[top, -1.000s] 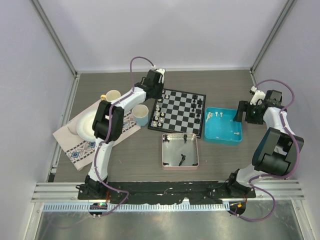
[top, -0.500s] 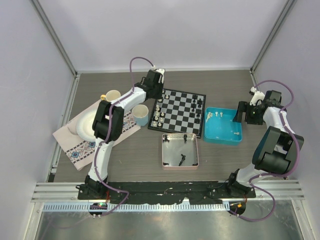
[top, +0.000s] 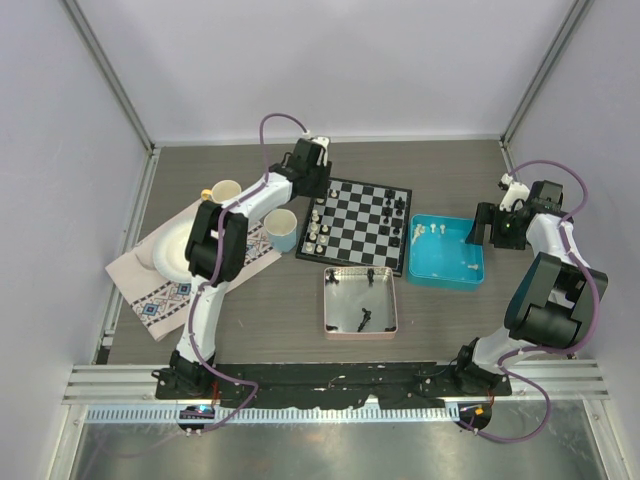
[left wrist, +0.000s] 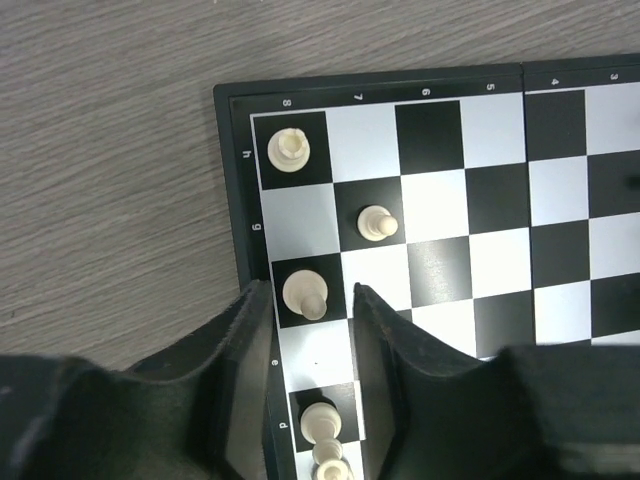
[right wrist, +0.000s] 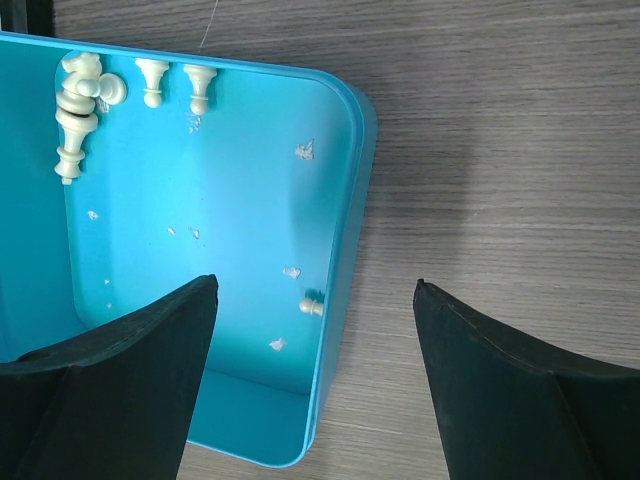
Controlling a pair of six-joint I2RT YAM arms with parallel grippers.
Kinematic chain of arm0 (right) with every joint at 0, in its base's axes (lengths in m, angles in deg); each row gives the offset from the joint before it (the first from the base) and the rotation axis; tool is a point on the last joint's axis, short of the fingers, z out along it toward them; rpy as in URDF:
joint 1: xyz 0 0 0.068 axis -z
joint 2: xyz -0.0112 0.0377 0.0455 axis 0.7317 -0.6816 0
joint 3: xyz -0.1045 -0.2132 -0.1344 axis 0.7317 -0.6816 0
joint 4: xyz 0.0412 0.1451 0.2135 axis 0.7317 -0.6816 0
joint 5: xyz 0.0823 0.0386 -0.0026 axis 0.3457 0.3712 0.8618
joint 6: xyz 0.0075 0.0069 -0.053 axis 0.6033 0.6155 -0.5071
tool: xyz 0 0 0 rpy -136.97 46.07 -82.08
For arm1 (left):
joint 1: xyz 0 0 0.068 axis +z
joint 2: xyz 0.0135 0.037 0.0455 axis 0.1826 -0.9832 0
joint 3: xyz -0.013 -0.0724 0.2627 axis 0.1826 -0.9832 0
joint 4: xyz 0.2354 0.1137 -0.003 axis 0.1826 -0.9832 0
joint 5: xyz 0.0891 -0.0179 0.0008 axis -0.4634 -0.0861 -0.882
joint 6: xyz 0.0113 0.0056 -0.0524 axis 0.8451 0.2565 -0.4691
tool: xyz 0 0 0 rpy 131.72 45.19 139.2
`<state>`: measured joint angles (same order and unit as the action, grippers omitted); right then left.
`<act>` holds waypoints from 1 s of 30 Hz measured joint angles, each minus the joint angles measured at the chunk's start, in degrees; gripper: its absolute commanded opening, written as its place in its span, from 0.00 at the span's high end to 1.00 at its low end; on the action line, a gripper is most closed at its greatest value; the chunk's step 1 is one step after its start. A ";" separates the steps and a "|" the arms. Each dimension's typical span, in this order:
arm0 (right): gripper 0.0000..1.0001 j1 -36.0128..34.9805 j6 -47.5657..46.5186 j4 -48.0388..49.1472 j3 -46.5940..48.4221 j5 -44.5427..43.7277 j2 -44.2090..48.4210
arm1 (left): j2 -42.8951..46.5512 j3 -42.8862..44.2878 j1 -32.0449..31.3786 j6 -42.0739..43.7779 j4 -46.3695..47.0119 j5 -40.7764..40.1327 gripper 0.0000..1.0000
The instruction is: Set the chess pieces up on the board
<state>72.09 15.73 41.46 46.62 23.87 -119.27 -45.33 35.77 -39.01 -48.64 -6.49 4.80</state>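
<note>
Straddling chessman [left wrist: 304,294] — left hand [left wrist: 310,302] ajar.

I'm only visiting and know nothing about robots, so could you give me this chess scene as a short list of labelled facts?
Board: black-and-white checks, mid-table; off-white pieces along its left side, a few black ones toward its right.
Left claw: open, its fingers either side of an off-white piece at the board's edge, gaps showing.
Right claw: open wide, empty, over the blue tray rim.
Blue tray: right of the board, holds loose off-white chessmen.
Pink tray: nearer than the board, holds a few black chessmen.
</note>
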 measured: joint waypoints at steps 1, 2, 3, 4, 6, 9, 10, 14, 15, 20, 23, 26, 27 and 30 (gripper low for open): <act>0.15 0.00 -0.02 0.00 0.00 0.00 0.00 | -0.02 0.46 0.00 -0.17 -0.13 0.00 0.54; 0.15 0.00 -0.02 0.00 0.00 0.00 0.00 | 0.00 0.92 0.00 -0.50 -0.31 0.00 0.51; 0.15 0.00 -0.02 0.00 0.00 0.00 0.00 | 0.00 1.27 0.00 -0.83 -0.28 0.02 0.49; 0.15 0.00 -0.02 0.00 0.00 0.00 0.00 | -0.02 1.44 0.00 -0.96 -0.33 0.02 0.48; 0.15 0.00 -0.02 0.00 0.00 0.02 0.00 | 0.00 1.79 0.00 -1.33 -0.33 0.02 0.44; 0.16 0.00 -0.02 -0.04 0.00 0.07 0.00 | 0.04 1.81 0.00 -1.77 -0.33 0.02 0.39; 0.15 0.00 -0.02 -0.07 0.00 0.11 0.00 | 0.11 1.79 0.00 -2.14 -0.28 0.02 0.35; 0.15 0.00 -0.09 -0.20 0.00 0.04 0.00 | 2.47 0.26 0.00 -2.95 0.07 0.02 0.26; 0.15 0.00 -0.20 -0.20 0.00 -0.02 0.02 | 3.76 -0.46 0.00 -3.13 0.24 0.02 0.21; 0.15 0.00 -0.48 -0.17 0.00 -0.85 1.01 | 10.51 -4.31 0.00 -3.82 2.36 0.07 0.08; 0.15 0.00 -0.68 -0.13 0.04 -1.09 3.19 | 15.10 -6.51 0.11 -4.00 4.37 0.15 0.01; 0.15 0.00 -0.92 -0.15 0.46 -1.11 5.25 | 19.04 -8.35 0.57 -4.09 6.43 1.40 0.00; 0.15 0.00 -1.07 -0.20 0.76 -1.09 5.75 | 20.26 -9.14 0.90 -4.20 7.17 1.92 0.00; 0.15 0.02 -1.64 -0.79 2.43 -1.09 6.58 | 24.02 -12.41 2.29 -4.83 9.53 3.72 0.00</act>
<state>72.11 14.09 40.67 49.04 22.78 -112.69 -21.30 23.36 -36.72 -53.47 3.04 8.51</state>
